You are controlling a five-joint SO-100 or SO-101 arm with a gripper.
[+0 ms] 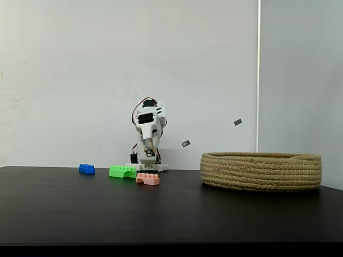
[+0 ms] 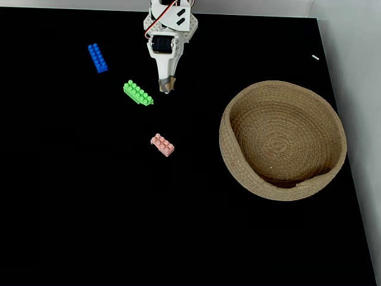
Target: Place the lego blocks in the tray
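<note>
All three bricks lie on the black worktop [image 2: 89,208], outside the tray [image 2: 238,173]. The green brick [image 2: 138,93] lies nearest the jaws [image 2: 168,87], which look closed and empty: open them, turn across its slanted length, then descend

One fixed view sits low at table height, facing the arm [image 1: 147,140] head-on at frame centre, basket [image 1: 261,171] at right. Another fixed view looks straight down, arm [image 2: 168,37] at top centre, basket [image 2: 282,140] at right. Both share the black table [image 1: 80,209], the arm and the basket
</note>
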